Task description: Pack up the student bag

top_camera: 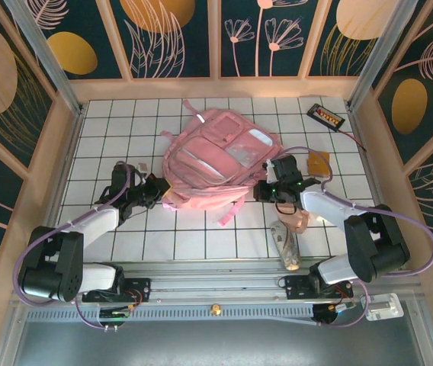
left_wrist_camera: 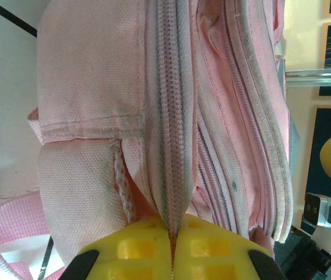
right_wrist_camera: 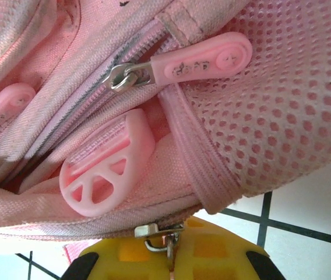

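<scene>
The student bag [top_camera: 218,156], a large pink backpack with window panels, lies on the tiled table at mid-centre. My left gripper [top_camera: 158,191] is at its lower left corner. In the left wrist view its yellow fingers [left_wrist_camera: 130,251] are shut on a fold of the bag's zipper tape [left_wrist_camera: 173,146]. My right gripper [top_camera: 267,189] is at the bag's lower right edge. The right wrist view shows its yellow fingers [right_wrist_camera: 212,256] shut on a metal zipper slider [right_wrist_camera: 158,232] under the bag's pink fabric [right_wrist_camera: 282,105]. A pink zipper pull [right_wrist_camera: 203,63] and a pink strap buckle [right_wrist_camera: 104,166] lie just above.
A black device [top_camera: 327,116] with a cable sits at the back right corner. An orange flat item [top_camera: 319,162] lies right of the bag. A pale doll-like object [top_camera: 287,242] lies near the front edge by the right arm. Wooden walls ring the table.
</scene>
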`<state>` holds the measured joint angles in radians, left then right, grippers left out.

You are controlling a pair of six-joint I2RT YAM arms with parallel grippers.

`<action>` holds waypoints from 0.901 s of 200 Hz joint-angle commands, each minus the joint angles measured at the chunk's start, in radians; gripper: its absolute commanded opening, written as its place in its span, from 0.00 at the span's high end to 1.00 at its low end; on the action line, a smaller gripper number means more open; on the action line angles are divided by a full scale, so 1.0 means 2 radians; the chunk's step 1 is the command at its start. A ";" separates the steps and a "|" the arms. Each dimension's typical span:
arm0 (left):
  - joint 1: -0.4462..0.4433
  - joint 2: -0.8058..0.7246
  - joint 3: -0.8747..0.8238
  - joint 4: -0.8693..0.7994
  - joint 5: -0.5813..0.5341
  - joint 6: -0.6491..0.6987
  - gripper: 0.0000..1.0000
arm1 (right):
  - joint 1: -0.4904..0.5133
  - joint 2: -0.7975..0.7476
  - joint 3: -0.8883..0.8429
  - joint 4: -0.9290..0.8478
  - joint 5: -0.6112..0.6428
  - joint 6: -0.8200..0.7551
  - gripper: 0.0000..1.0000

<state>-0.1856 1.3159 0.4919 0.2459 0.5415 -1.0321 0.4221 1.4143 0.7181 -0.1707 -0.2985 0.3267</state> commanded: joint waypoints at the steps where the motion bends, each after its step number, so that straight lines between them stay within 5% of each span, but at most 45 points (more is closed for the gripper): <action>1: 0.020 -0.012 -0.010 0.003 -0.037 0.011 1.00 | -0.011 -0.021 -0.009 0.004 0.016 -0.003 1.00; 14: 0.020 -0.021 -0.009 -0.002 -0.039 0.014 0.95 | -0.003 -0.022 -0.009 0.008 0.013 -0.003 1.00; 28: 0.020 -0.034 0.000 -0.031 -0.048 0.030 0.47 | 0.009 -0.020 -0.006 0.010 0.010 -0.003 1.00; 45: 0.020 -0.059 0.017 -0.071 -0.065 0.054 0.02 | 0.026 -0.020 -0.001 0.009 0.013 -0.002 1.00; 97: 0.010 -0.107 0.093 -0.155 -0.075 0.087 0.01 | 0.047 -0.021 -0.008 0.020 0.014 0.010 1.00; 180: -0.106 -0.004 0.132 -0.082 -0.074 0.019 0.01 | 0.048 -0.028 -0.011 0.017 0.012 0.014 1.00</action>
<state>-0.3679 1.2621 0.7383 0.0326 0.3916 -0.9482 0.5060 1.4059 0.7048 -0.1616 -0.2630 0.3485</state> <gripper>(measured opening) 0.988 0.057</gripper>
